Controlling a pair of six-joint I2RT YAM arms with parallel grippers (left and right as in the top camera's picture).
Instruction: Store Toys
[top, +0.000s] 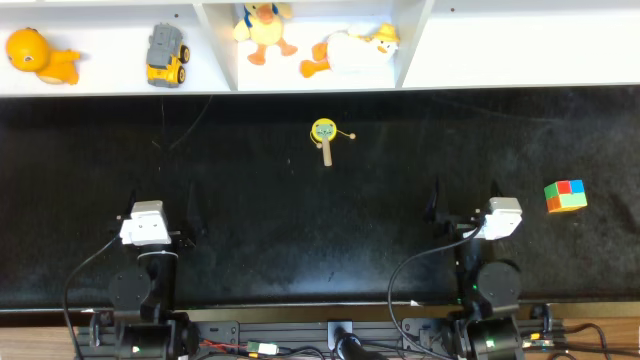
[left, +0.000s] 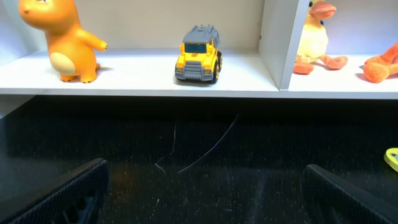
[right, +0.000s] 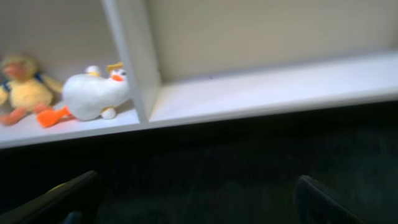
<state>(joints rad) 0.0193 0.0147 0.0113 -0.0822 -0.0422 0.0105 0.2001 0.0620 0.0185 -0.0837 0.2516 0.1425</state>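
A small yellow rattle drum (top: 325, 135) with a wooden handle lies on the black table, just in front of the shelf's middle; its edge (left: 392, 158) shows in the left wrist view. A multicoloured cube (top: 565, 196) sits at the far right of the table. My left gripper (top: 149, 222) (left: 205, 199) stands open near the front left, facing the shelf, nothing between its fingers (left: 62, 193). My right gripper (top: 497, 218) (right: 193, 205) stands open at the front right, left of the cube, also holding nothing.
A white shelf (top: 320, 82) runs along the table's far edge. Its left bay holds an orange figure (top: 38, 55) (left: 62, 37) and a yellow truck (top: 166, 55) (left: 199, 55). The middle bay holds a yellow duck (top: 264, 30) (right: 25, 90) and a white duck (top: 350, 52) (right: 93, 96).
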